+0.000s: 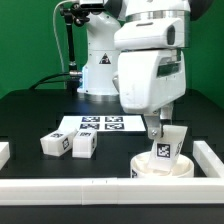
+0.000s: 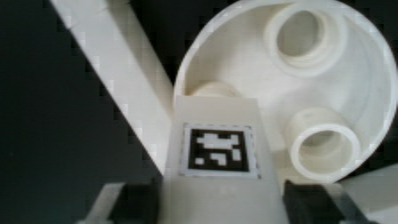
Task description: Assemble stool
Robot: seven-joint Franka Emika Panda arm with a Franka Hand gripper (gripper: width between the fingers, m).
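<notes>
The tool (image 1: 160, 128) is pinching a tagged leg (image 1: 166, 146) by its upper end, holding it slightly tilted directly over the round seat (image 1: 150, 169). The seat lies on the black counter (image 1: 30, 115). The leg's lower end reaches down to the seat's rim; whether it touches the seat cannot be told. In the wrist view the leg (image 2: 217, 140) covers part of the seat (image 2: 231, 50), next to two raised round sockets. Two loose legs (image 1: 68, 145) lie on the counter off the seat's side, toward the exterior view's left. The marker board (image 1: 100, 125) lies behind the seat.
</notes>
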